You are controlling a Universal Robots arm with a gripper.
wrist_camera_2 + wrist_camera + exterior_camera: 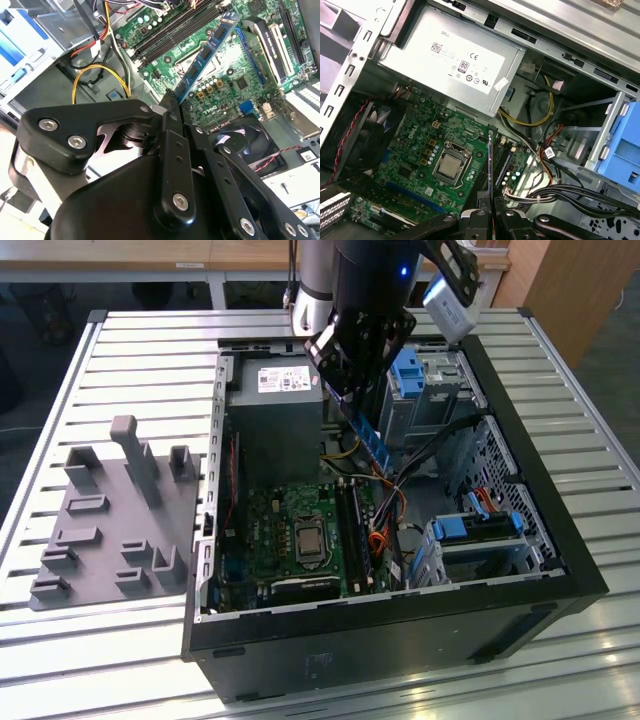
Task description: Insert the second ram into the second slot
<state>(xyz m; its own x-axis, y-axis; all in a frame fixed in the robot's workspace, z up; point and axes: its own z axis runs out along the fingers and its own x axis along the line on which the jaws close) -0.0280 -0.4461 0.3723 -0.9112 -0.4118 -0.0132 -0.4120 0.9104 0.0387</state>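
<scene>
We see the black claw (174, 107) pinching one end of the thin, flat blue circuit-board ram stick (207, 50), which hangs tilted over the green motherboard (415, 150) and its long black memory slots (175, 27), inside the open black computer case (400, 630)

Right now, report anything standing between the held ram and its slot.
Nothing visible does. The claw grips the second ram in open air above the memory slots; the yellow cables lie off to the side.

The fingers (172, 150) are black hinged links dotted with silver screw heads (180, 201), the arm (314, 280) silver-grey.
</scene>
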